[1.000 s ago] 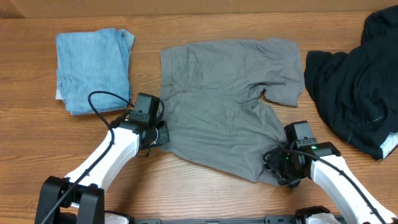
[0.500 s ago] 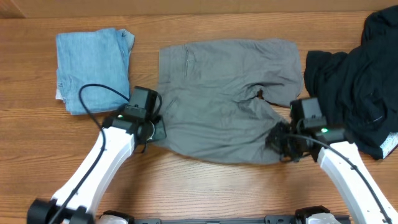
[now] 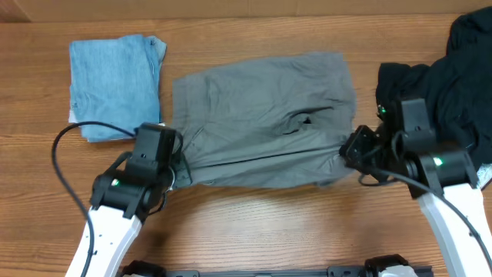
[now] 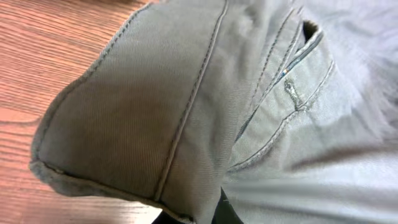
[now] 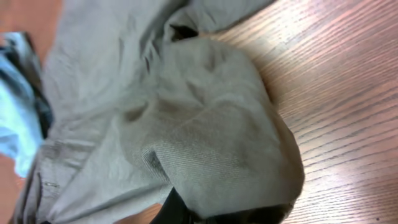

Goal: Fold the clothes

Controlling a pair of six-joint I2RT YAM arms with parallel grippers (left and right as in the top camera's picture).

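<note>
One shorts (image 3: 261,115), one denim garment (image 3: 114,85), one black garment (image 3: 457,73).

Overhead straight down on table (image 3: 254,223), wrist views pressed close, all three sharing the shorts (image 3: 261,115)

Overhead evenly lit, sharp, soft shadows only. Left wrist: shorts (image 4: 186,112) crisp centre, smeared blur lower right. Right wrist: glare on table (image 5: 336,93), left side soft
</note>
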